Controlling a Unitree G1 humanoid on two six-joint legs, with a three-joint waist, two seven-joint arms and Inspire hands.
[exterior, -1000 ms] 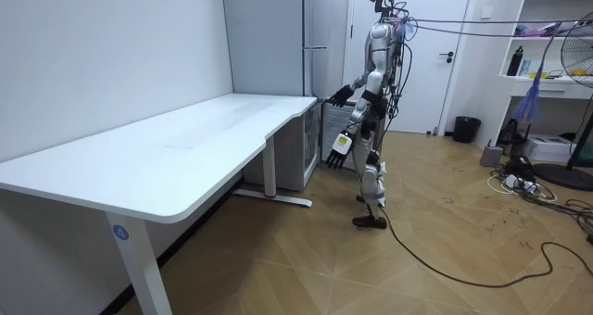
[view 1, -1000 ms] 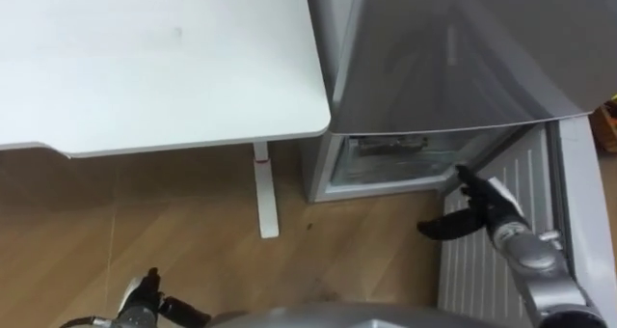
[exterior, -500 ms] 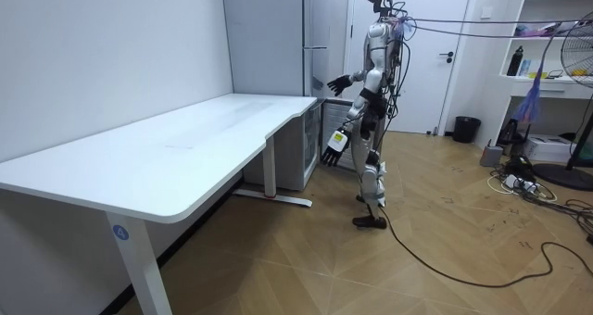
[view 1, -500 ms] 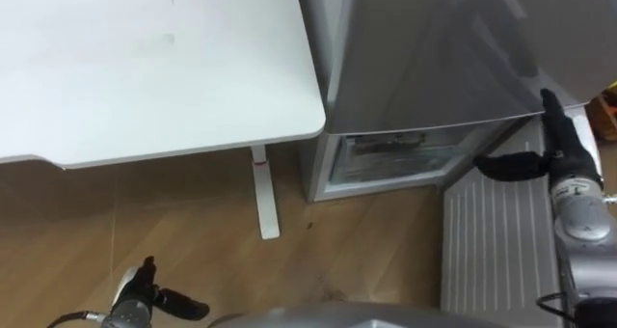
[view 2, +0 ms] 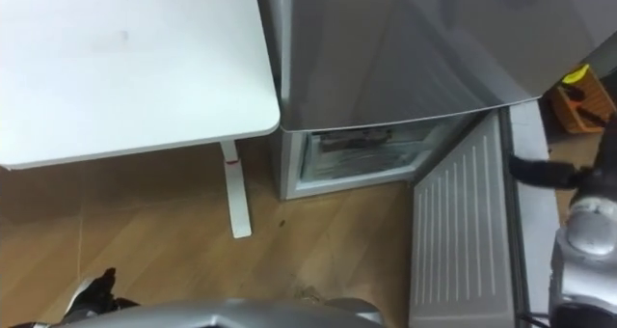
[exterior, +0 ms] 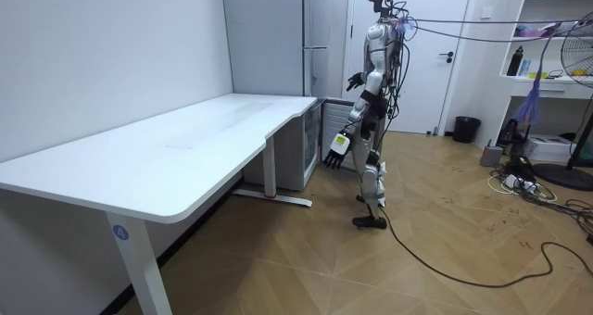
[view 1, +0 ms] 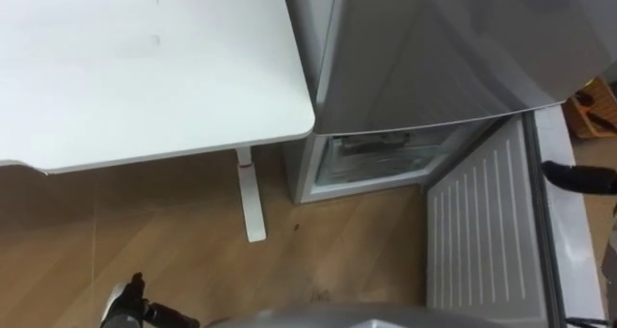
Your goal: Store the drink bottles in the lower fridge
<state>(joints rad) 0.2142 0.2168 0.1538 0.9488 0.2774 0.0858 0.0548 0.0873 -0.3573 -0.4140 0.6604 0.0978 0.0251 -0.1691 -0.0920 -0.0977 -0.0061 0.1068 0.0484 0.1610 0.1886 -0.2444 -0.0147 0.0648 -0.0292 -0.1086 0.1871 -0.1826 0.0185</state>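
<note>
Lower fridge (view 1: 381, 159) with door (view 1: 482, 241) wide; right hand (view 2: 535, 169) edge-cropped, state unclear; left hand (exterior: 332, 157) low, fingers relaxed.

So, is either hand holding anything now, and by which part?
Nothing is held: the left hand hangs open, the right hand is open near the grey fridge door.

This looks like an office or test room with a household corner set up in it, not a real kitchen. A long white tabletop (exterior: 185, 148) on a slim column leg (view 1: 249, 198) runs along a plain wall (exterior: 111, 56). A tall grey fridge (exterior: 326, 37) stands at its end (lower door (view 1: 482, 232) swung open). Around them are a wood-pattern floor (exterior: 417, 259), a white door (exterior: 435, 46), open shelves (exterior: 547, 37), a standing fan (exterior: 579, 56), a dark bin (exterior: 466, 129) and loose cables (exterior: 519, 181).
</note>
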